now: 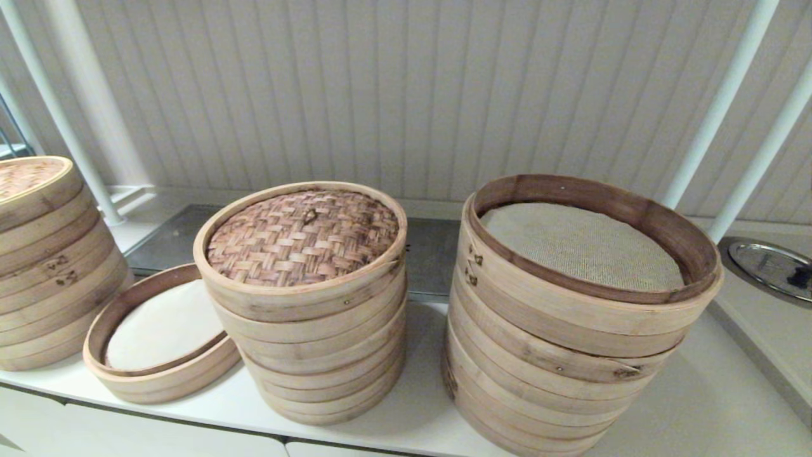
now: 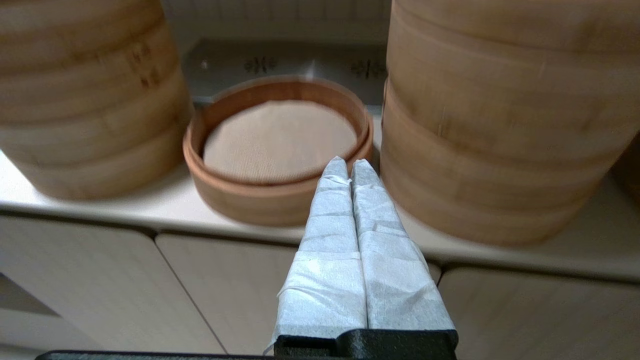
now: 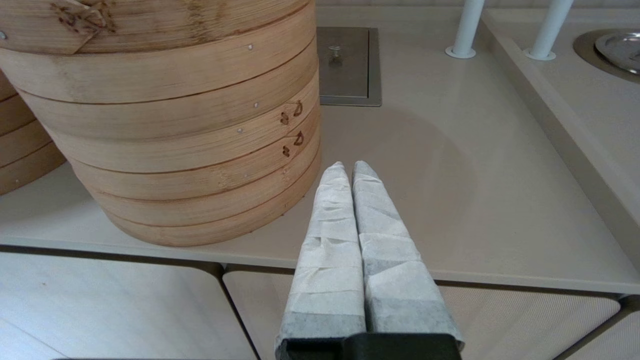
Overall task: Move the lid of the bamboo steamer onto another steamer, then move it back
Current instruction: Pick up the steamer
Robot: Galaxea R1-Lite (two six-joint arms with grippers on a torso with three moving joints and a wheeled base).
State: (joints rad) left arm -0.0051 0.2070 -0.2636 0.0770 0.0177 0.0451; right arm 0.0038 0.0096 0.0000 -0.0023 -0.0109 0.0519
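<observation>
Bamboo steamer lid [image 1: 303, 236] sits on the medium stack [image 1: 317, 343], beside the low single steamer [image 1: 158, 333] with its white liner. Whether that is its home I cannot tell. My left end effector [image 2: 344, 167] and right end effector [image 3: 348, 170] hang before the tabletop [image 1: 698, 393], fingers pressed together, empty.

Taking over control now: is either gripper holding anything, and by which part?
Nothing is held. The left gripper and right gripper are both shut on nothing, off the counter's front edge. The woven lid sits untouched on the middle stack.
</observation>
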